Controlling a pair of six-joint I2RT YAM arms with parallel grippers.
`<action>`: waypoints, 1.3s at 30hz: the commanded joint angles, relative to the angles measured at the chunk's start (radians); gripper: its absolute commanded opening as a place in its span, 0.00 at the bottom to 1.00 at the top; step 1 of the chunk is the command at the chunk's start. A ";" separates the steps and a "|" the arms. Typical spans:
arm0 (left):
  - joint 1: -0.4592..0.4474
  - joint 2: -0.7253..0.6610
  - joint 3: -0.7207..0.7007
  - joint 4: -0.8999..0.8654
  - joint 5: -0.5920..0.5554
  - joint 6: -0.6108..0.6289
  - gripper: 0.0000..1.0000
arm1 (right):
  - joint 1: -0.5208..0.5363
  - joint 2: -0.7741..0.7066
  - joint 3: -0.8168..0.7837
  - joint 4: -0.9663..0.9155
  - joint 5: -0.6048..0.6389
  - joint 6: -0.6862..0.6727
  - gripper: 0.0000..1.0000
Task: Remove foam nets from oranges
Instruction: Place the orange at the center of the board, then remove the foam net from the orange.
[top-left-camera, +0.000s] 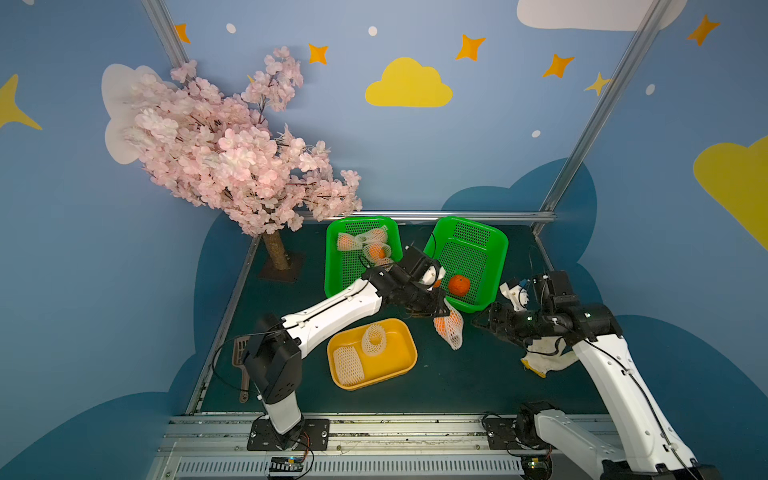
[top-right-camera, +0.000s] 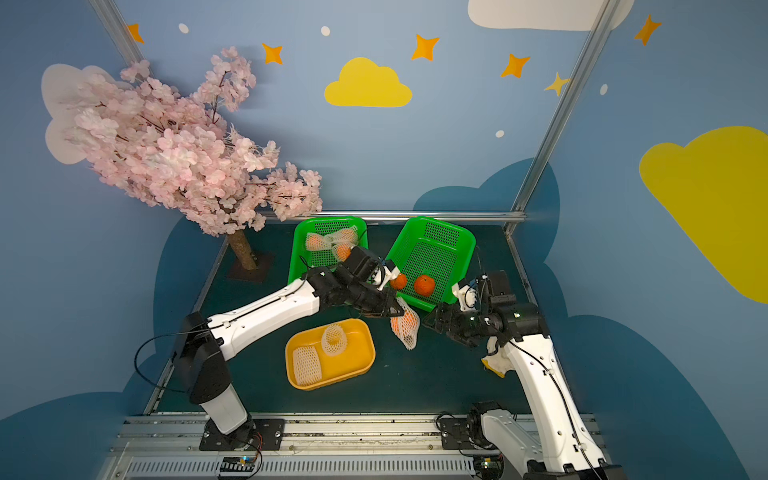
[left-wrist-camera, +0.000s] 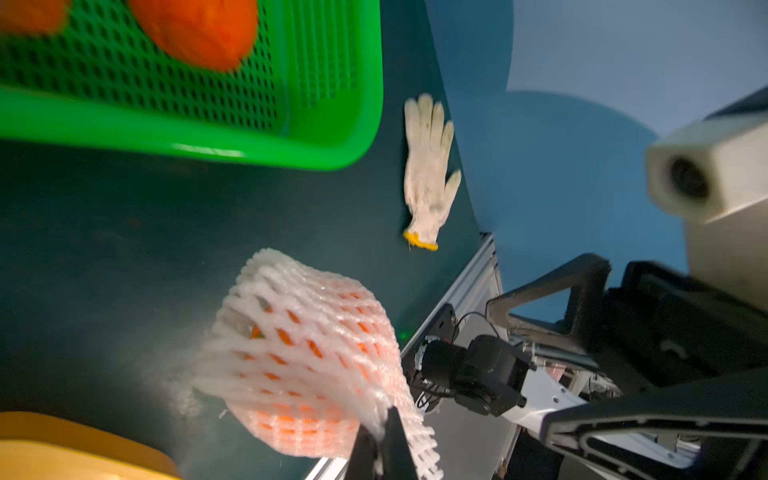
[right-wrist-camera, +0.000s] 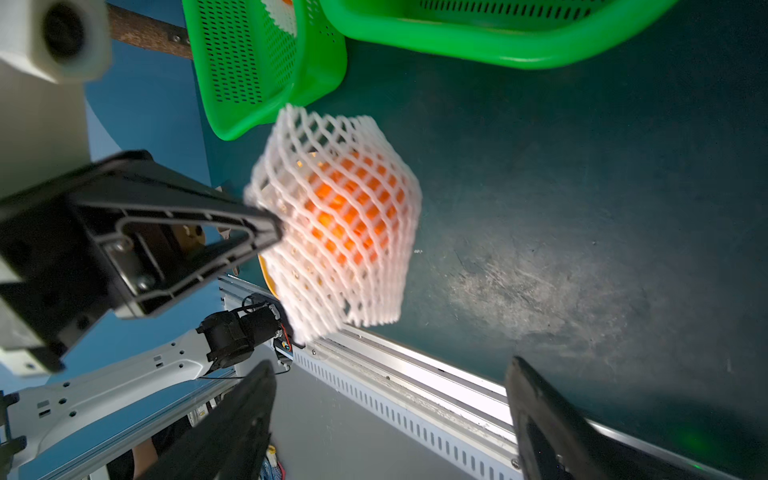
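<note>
Left gripper (top-left-camera: 447, 310): shut on the top end of a foam net (top-left-camera: 452, 332).
Held net: hung over mid-tabletop (top-left-camera: 457, 386), 1 orange (right-wrist-camera: 353, 203) inside; blurred in the left wrist view.
Right gripper (right-wrist-camera: 390, 363): jaws wide open, empty, just beside that net.
Far-edge green baskets (top-left-camera: 498, 249): 2 bare oranges (top-left-camera: 459, 284), 1 half hidden by the left arm; netted oranges (top-left-camera: 376, 249), count unclear.
Glove (top-left-camera: 544, 359): partly under the right arm.

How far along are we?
Done: two empty nets in yellow tray, two bare oranges in a green basket. In hand: left tool holds a netted orange by its net, right tool open nearby. Left: that one, plus more netted oranges in the other basket.
</note>
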 joint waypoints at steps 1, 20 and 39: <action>-0.033 0.048 -0.036 0.085 -0.005 -0.026 0.02 | -0.016 -0.014 -0.047 0.013 -0.038 0.025 0.86; -0.017 -0.045 -0.308 0.398 0.103 -0.194 0.68 | 0.038 -0.018 -0.309 0.052 -0.197 0.047 0.86; 0.004 -0.469 -0.567 0.329 -0.028 0.463 0.75 | 0.092 0.445 -0.344 0.392 -0.289 -0.112 0.59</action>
